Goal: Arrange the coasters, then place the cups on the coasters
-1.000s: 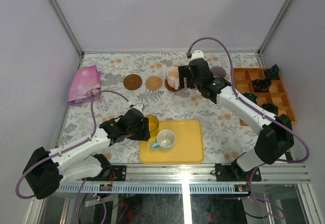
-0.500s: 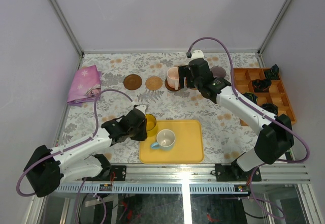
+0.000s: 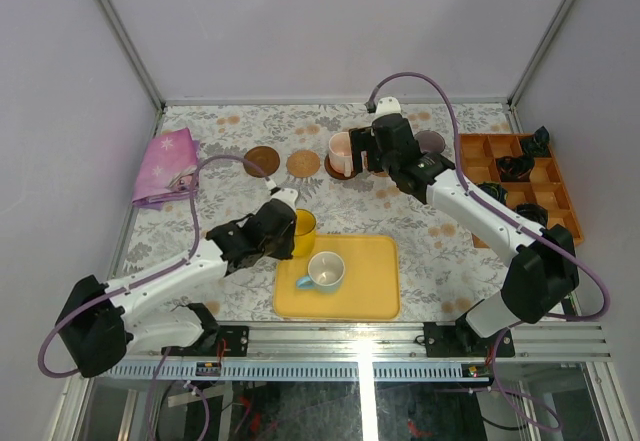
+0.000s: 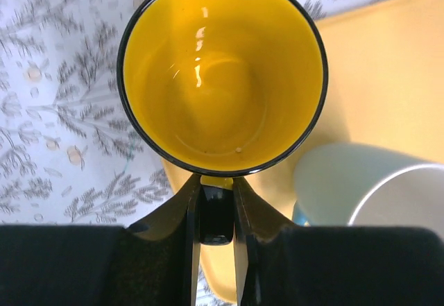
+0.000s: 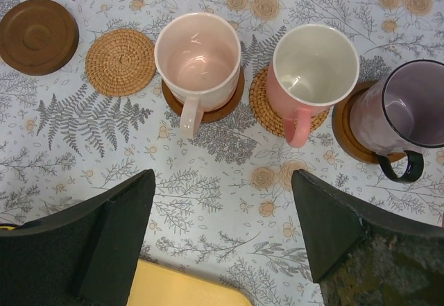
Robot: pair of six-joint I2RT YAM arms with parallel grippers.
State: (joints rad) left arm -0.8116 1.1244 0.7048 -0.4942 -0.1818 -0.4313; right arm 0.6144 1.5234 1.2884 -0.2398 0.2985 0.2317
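Note:
My left gripper (image 4: 216, 202) is shut on the handle of the yellow cup (image 4: 222, 77), holding it upright over the left edge of the yellow tray (image 4: 388, 77). From above, this cup (image 3: 303, 229) and left gripper (image 3: 288, 233) are near the table's middle. The light blue cup (image 3: 326, 272) stands on the tray. My right gripper (image 5: 222, 174) hangs open over bare table, nearer than a row: a pale pink cup (image 5: 198, 60), a pink cup (image 5: 312, 70) and a purple-grey cup (image 5: 409, 105), each on a coaster. A dark brown coaster (image 5: 38, 35) and a tan woven coaster (image 5: 121, 62) lie bare.
The yellow tray (image 3: 370, 281) lies near the front edge. A folded purple cloth (image 3: 165, 166) lies at the far left. An orange compartment box (image 3: 500, 137) with dark parts stands at the right, beside my right arm.
My left gripper closed on the yellow cup's handle and carried it a little away from the front edge. The right gripper stayed in place, open.

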